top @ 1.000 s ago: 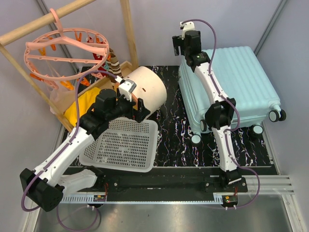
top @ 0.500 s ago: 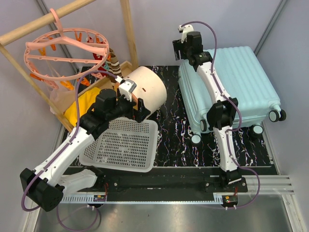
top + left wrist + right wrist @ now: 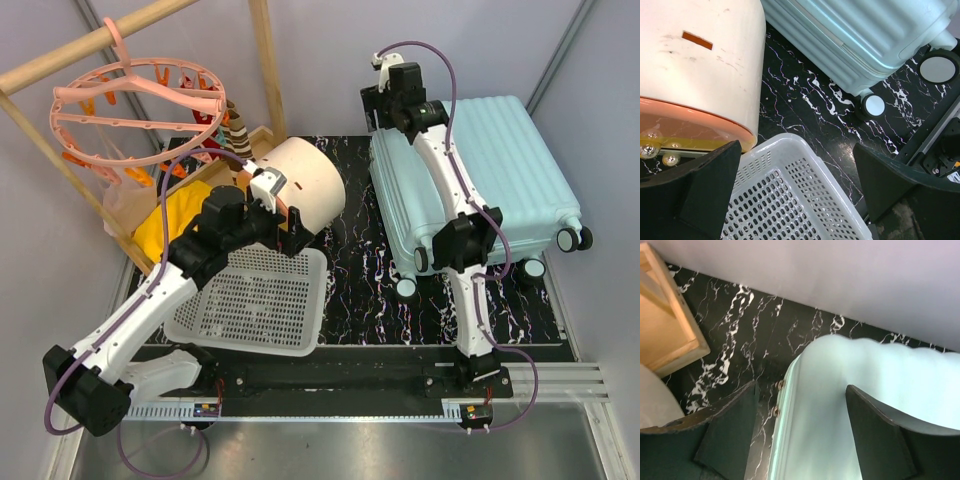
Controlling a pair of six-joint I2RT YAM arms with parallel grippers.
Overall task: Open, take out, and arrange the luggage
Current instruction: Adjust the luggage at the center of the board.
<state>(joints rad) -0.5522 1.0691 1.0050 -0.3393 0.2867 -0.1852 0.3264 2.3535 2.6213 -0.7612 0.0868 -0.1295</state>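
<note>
Top view: our right gripper [image 3: 386, 100] hovers over the closed luggage's [image 3: 500, 185] far-left corner, and its length seems to run back toward us. Right wrist: jaws wide, empty, corner directly below. Left wrist: left gripper [image 3: 797, 180] wide, empty, luggage ahead-right, farther off.

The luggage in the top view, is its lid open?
No, the luggage lies flat and closed, with only its ribbed outer shell showing.

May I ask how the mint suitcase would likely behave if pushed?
The suitcase looks stiff: ribbed hard shell. Lying broad side down on the mat, it likely slides rather than rolls. Its bulk suggests weight.
</note>
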